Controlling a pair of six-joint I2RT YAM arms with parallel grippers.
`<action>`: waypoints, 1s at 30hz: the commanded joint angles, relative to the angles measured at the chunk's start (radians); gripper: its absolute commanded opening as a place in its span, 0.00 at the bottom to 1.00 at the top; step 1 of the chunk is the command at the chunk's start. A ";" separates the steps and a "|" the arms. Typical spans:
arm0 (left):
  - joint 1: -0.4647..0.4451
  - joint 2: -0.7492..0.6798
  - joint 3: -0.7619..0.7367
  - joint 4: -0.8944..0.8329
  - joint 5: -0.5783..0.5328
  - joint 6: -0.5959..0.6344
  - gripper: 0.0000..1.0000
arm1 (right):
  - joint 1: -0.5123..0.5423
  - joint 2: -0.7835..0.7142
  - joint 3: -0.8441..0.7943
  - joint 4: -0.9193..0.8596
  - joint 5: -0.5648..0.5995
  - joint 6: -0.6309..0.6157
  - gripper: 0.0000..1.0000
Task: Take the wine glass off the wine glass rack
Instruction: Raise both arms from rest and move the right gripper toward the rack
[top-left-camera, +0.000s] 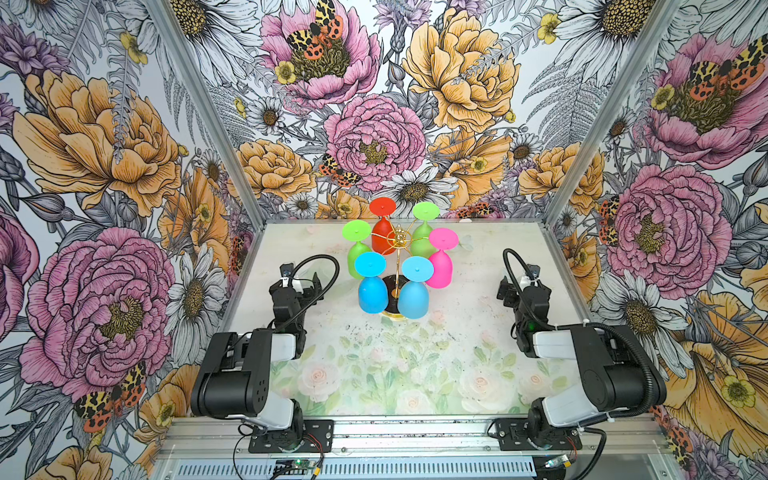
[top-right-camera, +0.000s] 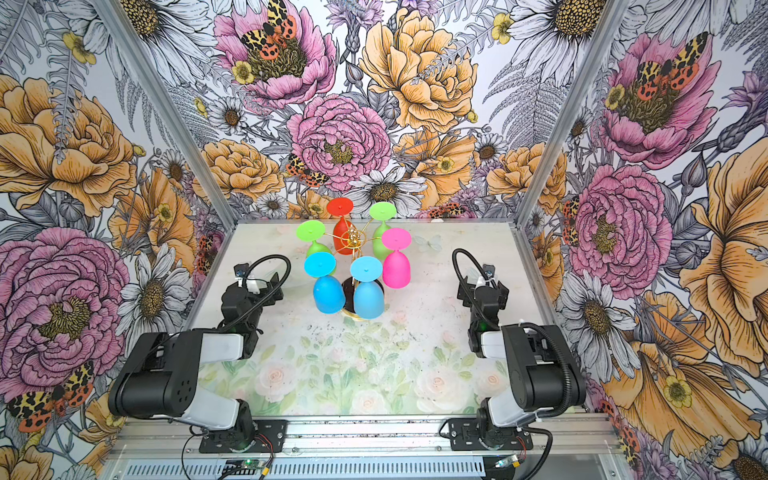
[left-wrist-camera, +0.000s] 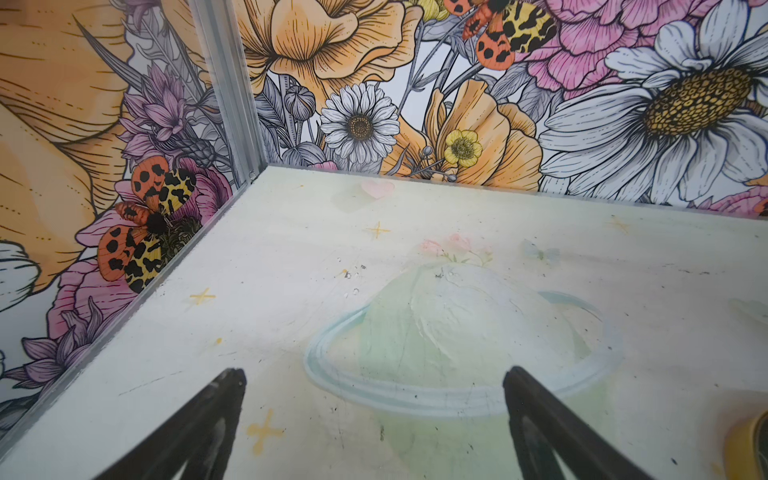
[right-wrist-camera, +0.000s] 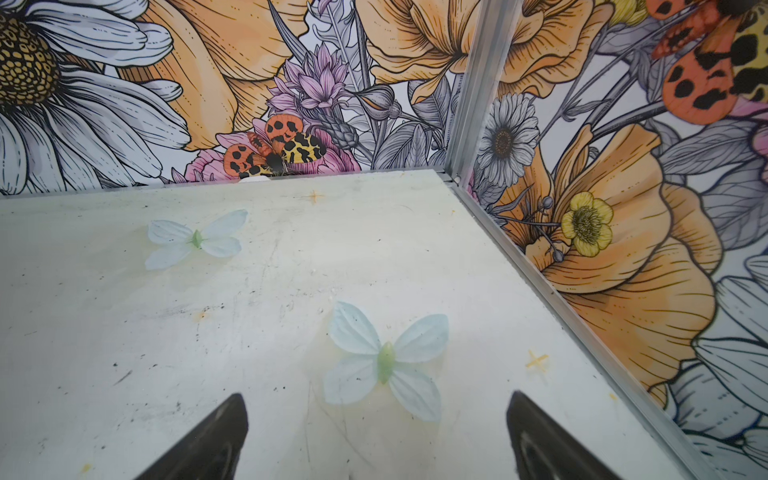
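The wine glass rack (top-left-camera: 400, 240), a thin gold wire stand on a round black base (top-left-camera: 390, 286), stands at the middle back of the table in both top views. Several wine glasses hang upside down from its arms: one red (top-left-camera: 382, 237), two green (top-left-camera: 423, 245), one pink (top-left-camera: 440, 268) and two blue (top-left-camera: 372, 294). My left gripper (top-left-camera: 309, 277) is open, left of the rack and apart from it. My right gripper (top-left-camera: 505, 287) is open, well to the rack's right. In the wrist views both the left gripper (left-wrist-camera: 374, 378) and the right gripper (right-wrist-camera: 376, 403) hold nothing, with only tabletop between their fingers.
Flowered walls close the table (top-left-camera: 374, 365) in on the left, back and right, with metal posts (top-left-camera: 208, 112) at the back corners. The left wrist view faces the back left corner, the right wrist view the back right corner. A gold-edged rim (left-wrist-camera: 748, 444) shows at the left wrist view's edge.
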 joint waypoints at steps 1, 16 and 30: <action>0.001 -0.095 0.049 -0.138 -0.047 -0.024 0.98 | 0.014 -0.091 0.080 -0.147 0.029 -0.025 0.96; -0.026 -0.467 0.362 -0.935 -0.008 -0.164 0.99 | 0.028 -0.371 0.525 -1.055 -0.219 0.232 0.88; -0.033 -0.656 0.538 -1.352 0.424 -0.156 0.99 | 0.111 -0.363 0.830 -1.304 -0.928 0.522 0.79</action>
